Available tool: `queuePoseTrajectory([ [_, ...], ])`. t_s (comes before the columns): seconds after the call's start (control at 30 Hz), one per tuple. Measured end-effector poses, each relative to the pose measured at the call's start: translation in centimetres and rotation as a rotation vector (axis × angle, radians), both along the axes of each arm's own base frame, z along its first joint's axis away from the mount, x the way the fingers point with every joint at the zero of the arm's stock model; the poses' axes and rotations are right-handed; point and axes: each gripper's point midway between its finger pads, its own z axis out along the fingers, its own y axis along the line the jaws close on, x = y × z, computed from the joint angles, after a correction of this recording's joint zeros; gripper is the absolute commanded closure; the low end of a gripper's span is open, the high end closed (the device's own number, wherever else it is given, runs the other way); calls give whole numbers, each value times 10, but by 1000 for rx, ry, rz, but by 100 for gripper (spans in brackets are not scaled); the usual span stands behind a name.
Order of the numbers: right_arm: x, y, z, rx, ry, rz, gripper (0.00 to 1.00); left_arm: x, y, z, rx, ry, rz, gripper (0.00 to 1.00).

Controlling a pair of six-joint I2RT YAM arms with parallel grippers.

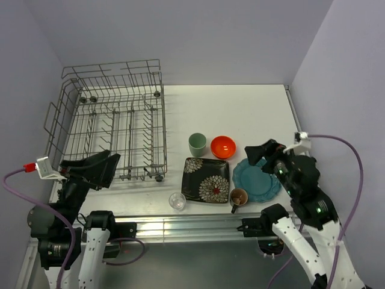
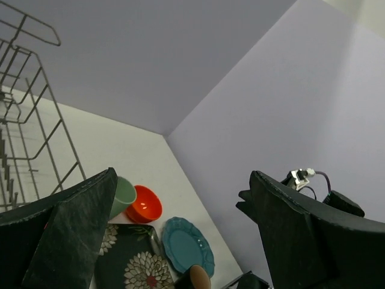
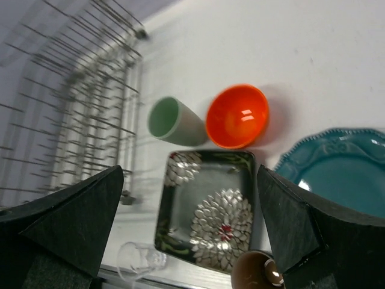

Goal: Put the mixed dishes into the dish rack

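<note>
On the white table point(image 1: 240, 114), the rack point(image 1: 129, 129) takes the far-left part and is the largest item, its wheels on the tabletop and its tines upright. Next in size are the two grippers. The left gripper point(image 1: 103, 165) sits at the rack's near side, well apart from every dish; in its wrist view the fingers point(image 2: 78, 223) are spread wide and grasp nothing, and the cluster of dishes appears far off between them. The right gripper point(image 1: 256, 154) hangs above the far-left rim of the teal plate point(image 1: 258, 183), likewise spread wide and holding nothing; in its wrist view the fingers point(image 3: 78, 217) frame the black plate point(image 1: 206, 179) below, with no contact visible. The black plate lies flat right of the rack's near corner, and the teal plate lies flat just beside its right edge. The bowl point(image 1: 222, 146) stands upright just beyond the black plate's far-right corner, to the left of the right gripper. The cup point(image 1: 197, 144) stands just left of the bowl, between it and the rack. The mug point(image 1: 239, 197) stands at the near edge, where the two plates meet. The glass point(image 1: 177, 201) stands just off the black plate's near-left corner.
</note>
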Motion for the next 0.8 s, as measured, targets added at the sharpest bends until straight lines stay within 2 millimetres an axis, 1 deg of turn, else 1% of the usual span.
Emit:
queuePoseTrajectory([
  [0.03,7,2,-7,-17,39,-1,0,2,1,0,9,14,9,1],
  [0.07,15,5,-18,-44,95,1,3,4,2,-2,18,32,17,1],
  [0.1,21,8,-23,-62,131,7,4,7,3,-6,27,54,25,1],
  [0.17,40,16,-33,-103,224,16,7,12,5,-17,44,99,41,3],
  [0.23,62,21,-37,-133,295,6,8,17,7,-28,65,146,54,7],
  [0.27,74,24,-42,-152,335,-4,9,19,7,-32,77,167,56,9],
  [0.33,94,29,-59,-181,409,-17,10,26,8,-42,110,220,60,10],
  [0.37,100,31,-71,-193,449,-18,12,29,8,-45,120,238,61,10],
  [0.47,109,35,-107,-211,573,-18,15,42,9,-62,165,320,61,11],
  [0.57,119,36,-140,-214,670,-27,18,51,9,-79,201,394,59,11],
  [0.67,128,34,-163,-200,731,-43,20,51,11,-89,233,426,60,11],
  [0.8,137,32,-186,-192,778,-57,25,49,12,-93,274,432,62,13],
])
